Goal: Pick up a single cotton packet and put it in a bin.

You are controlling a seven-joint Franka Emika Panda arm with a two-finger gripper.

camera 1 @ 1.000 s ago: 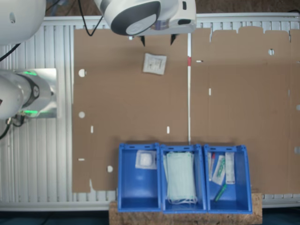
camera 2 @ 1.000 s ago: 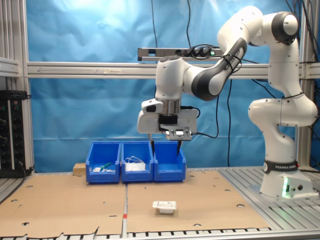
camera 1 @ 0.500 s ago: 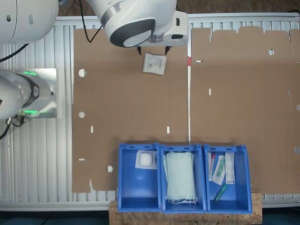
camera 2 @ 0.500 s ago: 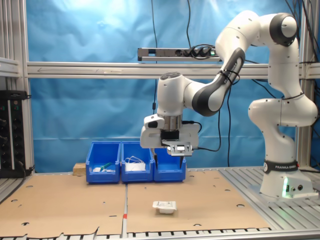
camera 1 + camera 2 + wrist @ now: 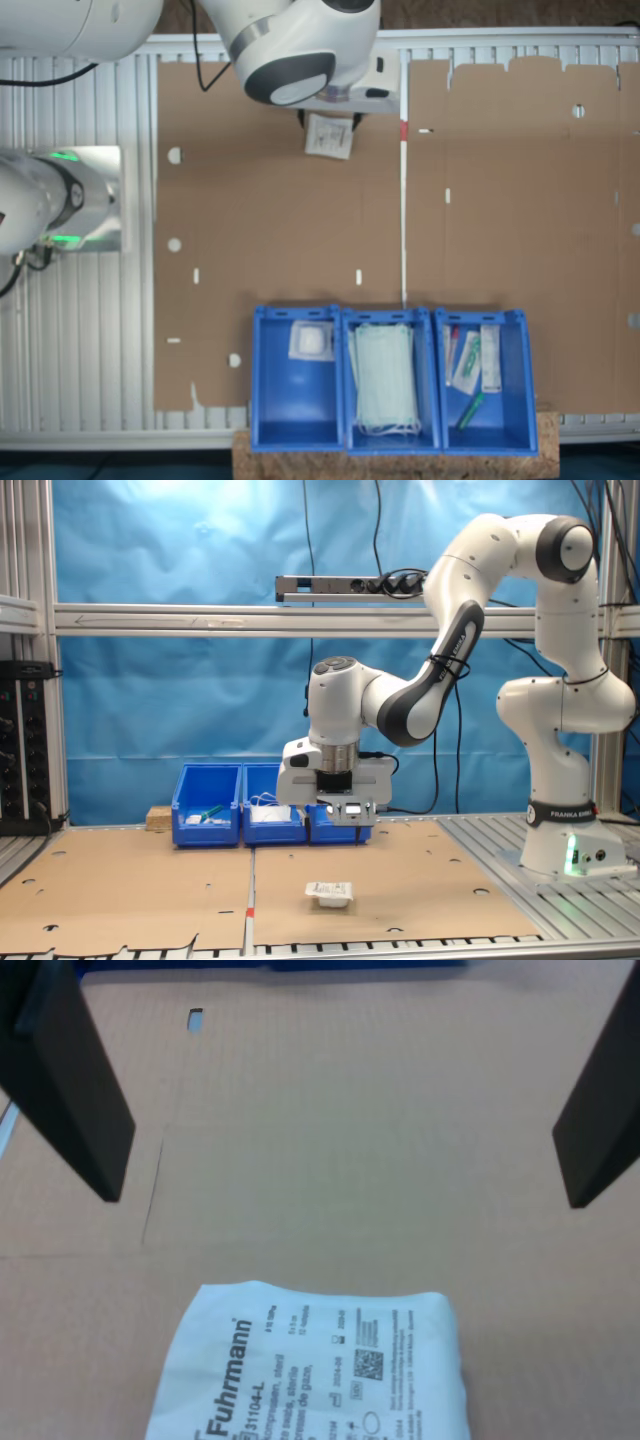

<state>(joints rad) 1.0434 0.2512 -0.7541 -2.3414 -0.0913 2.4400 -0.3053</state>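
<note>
Cotton packet (image 5: 320, 1365) flat on cardboard (image 5: 330, 1110), dark print facing up; claw (image 5: 335, 1195) spread wide above.

Even, bright overhead light in both exterior views; soft, short shadows under the blue bins (image 5: 390, 380) and a faint one beneath the cotton packet (image 5: 329, 893) on the cardboard (image 5: 400, 880). Mild glare on the white arm (image 5: 560, 630) and washed-out highlights on its shell at the first exterior view's top. Wrist view softer: dark fingers (image 5: 75, 1080) blurred at close range, packet print fairly sharp.
</note>
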